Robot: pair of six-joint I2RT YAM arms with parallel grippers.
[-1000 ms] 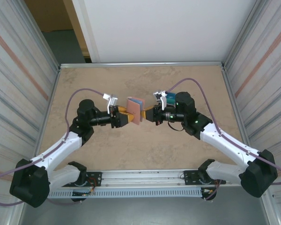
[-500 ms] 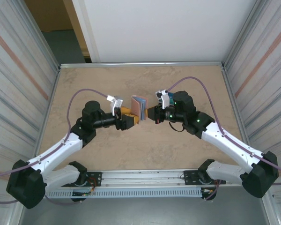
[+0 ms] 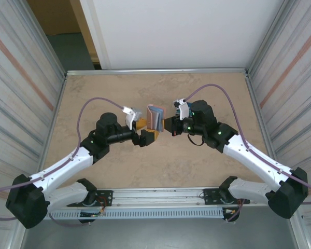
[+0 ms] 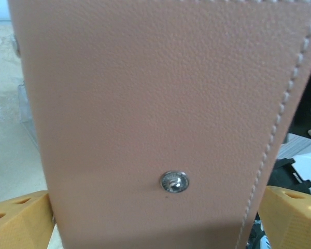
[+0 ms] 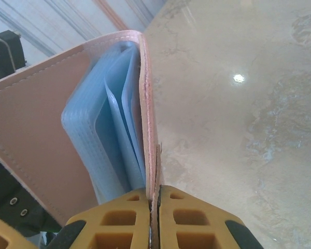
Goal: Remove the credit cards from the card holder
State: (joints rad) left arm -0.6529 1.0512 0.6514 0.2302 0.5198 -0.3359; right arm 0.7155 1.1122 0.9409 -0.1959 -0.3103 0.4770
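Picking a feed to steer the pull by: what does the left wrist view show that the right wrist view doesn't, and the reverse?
Left wrist view: the card holder's pink outer face with its metal snap stud, and the left gripper open, yellow fingers either side of it. Right wrist view: the light-blue plastic card sleeves inside, and the right gripper pinched shut on the holder's wall. Both: the pink holder and some table.
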